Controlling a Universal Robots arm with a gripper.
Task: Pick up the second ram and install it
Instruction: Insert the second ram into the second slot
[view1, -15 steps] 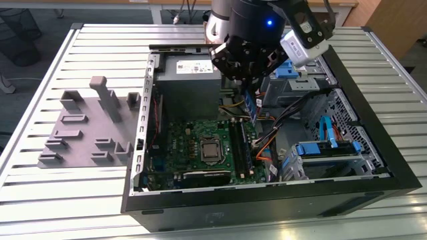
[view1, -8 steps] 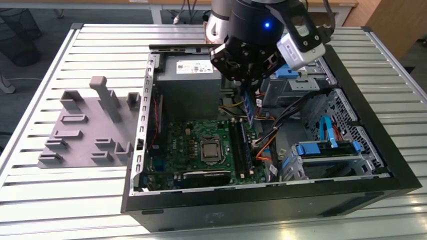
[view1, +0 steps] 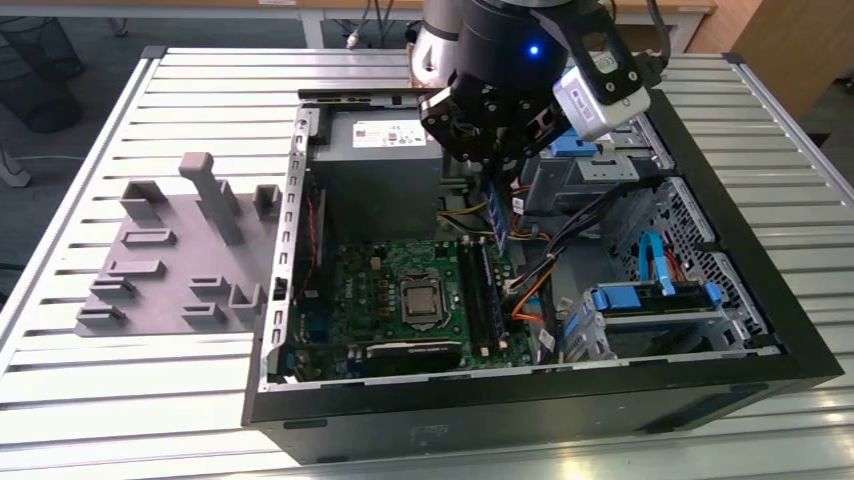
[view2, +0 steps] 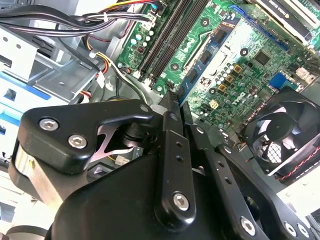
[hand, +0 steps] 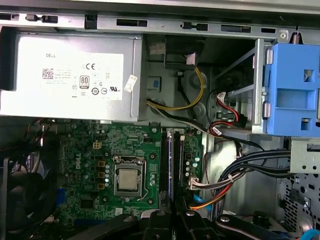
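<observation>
the gripper (view1: 493, 178) is clamping the ram (hand: 170, 152) over the slots (hand: 163, 162), its long axis lying along them.

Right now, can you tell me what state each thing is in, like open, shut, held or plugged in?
Black robot gripper: shut on the second ram.
Slim blue second ram: held above the long black motherboard slots, not plugged in yet.
Black metal computer case: lying on its side, open.
Square silver processor chip: uncovered, sitting in its socket.
Grey plastic holder tray: lying flat beside the case.
</observation>
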